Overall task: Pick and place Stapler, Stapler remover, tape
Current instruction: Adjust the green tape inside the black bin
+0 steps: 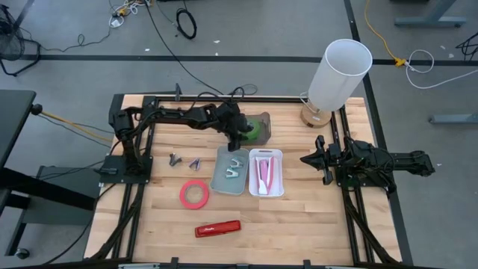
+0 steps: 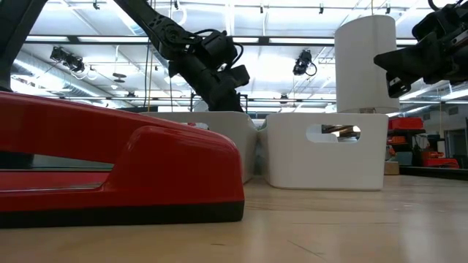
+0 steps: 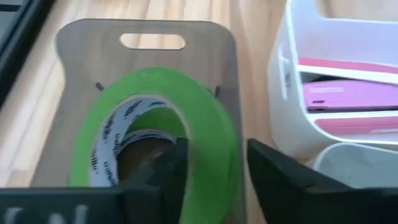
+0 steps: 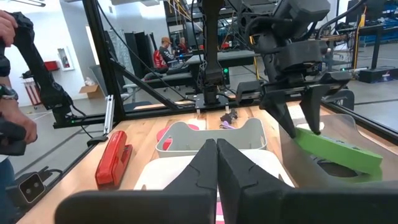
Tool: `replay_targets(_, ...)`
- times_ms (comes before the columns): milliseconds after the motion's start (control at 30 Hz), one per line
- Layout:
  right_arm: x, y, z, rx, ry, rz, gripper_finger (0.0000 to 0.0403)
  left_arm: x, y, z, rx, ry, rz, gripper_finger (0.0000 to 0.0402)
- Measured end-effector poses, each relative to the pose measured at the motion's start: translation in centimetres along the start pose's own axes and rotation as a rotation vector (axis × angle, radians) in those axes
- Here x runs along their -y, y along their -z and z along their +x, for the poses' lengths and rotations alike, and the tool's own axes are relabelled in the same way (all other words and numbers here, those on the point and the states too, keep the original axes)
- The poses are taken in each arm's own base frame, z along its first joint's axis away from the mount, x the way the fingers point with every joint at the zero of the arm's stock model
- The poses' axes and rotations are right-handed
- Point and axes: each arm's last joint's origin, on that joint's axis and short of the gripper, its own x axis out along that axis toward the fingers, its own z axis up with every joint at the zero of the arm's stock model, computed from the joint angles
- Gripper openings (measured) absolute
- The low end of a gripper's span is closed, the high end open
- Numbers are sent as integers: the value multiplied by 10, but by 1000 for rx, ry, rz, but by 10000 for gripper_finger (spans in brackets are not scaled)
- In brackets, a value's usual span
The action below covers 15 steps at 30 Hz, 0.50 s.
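My left gripper (image 1: 245, 137) is at the far middle of the table, over a dark flat tray (image 1: 263, 119), and is partly open on a green tape roll (image 3: 155, 124). The roll also shows tilted in the right wrist view (image 4: 339, 152). A red tape roll (image 1: 194, 194) and a red stapler (image 1: 218, 228) lie flat on the table nearer the front. Two staple removers (image 1: 185, 161) lie left of the white bins. My right gripper (image 1: 306, 159) is shut and empty, right of the bins. My left gripper has one finger (image 3: 171, 171) inside the green roll's hole and the other (image 3: 273, 174) outside, with the roll's wall (image 3: 214, 155) between them. The fingers come from above, slanting down. The roll hangs tilted, its gripped side (image 4: 305, 137) higher, over the tray.
Two white bins stand mid-table: one (image 1: 231, 170) holds staple removers, the other (image 1: 267, 172) a pink stapler. A tall white cylinder (image 1: 340, 75) on a wooden base stands at the far right. A person's hand (image 4: 9, 37) shows beyond the table.
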Motion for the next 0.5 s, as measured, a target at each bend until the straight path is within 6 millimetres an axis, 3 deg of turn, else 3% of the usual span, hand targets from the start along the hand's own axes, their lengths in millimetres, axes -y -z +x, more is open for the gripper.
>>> replay_targets(233,0,0,0,0,0,0,4,-2,-9,-4,18,-35,5,251)
replay_targets(500,0,0,0,0,2,0,4,-4,-28,-11,83,-16,18,242)
